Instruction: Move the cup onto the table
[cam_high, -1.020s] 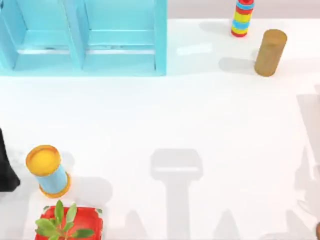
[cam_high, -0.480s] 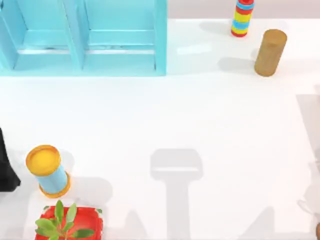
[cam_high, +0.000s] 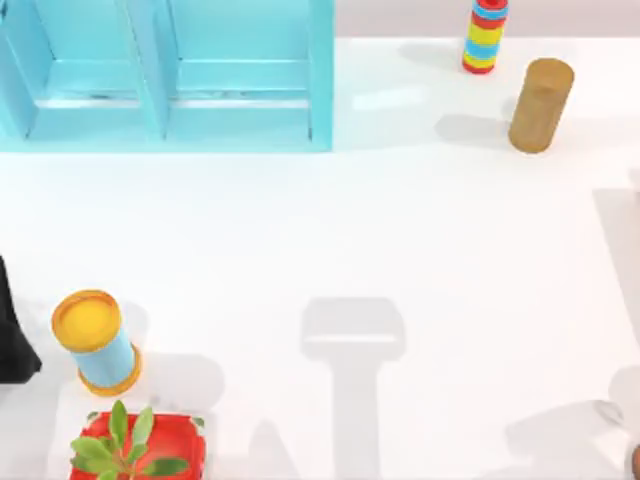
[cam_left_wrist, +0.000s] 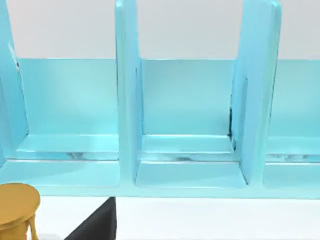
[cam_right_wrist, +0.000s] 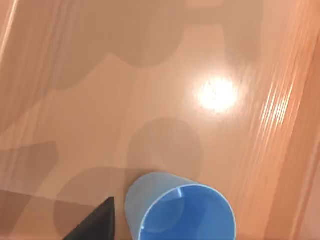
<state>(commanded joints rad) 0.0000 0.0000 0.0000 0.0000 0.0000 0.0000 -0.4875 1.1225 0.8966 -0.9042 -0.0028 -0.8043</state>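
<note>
**Clerk:** Where is the cup?

**Inspector:** The cup (cam_right_wrist: 180, 210) stands upright, mouth open to the right wrist camera, on a glossy orange-brown wood-grain surface. It is not on the white desk (cam_high: 400, 230). The right gripper (cam_right_wrist: 95, 222) shows as a dark wedge just beside it, and I see no hold on the cup. Whether those jaws are open or shut, I cannot tell.

**Clerk:** What has changed?

**Inspector:** Over the last second the shadows on the desk's right side have slid down toward its near edge. Nothing on the desk has moved. I judge the right arm is closing on the cup, so the grasp, the lift and the placing are all still to do.

**Clerk:** And the left?

**Inspector:** The left gripper (cam_left_wrist: 95, 225) is parked at the desk's left, facing the shelf unit (cam_high: 170, 80). I cannot tell how its jaws stand either.

**Clerk:** Materials?

**Inspector:** The cup is smooth plain mid-blue with thin, slightly tapered walls. The wood carries a bright glare spot. The desk is flat, matt and plain.
</note>
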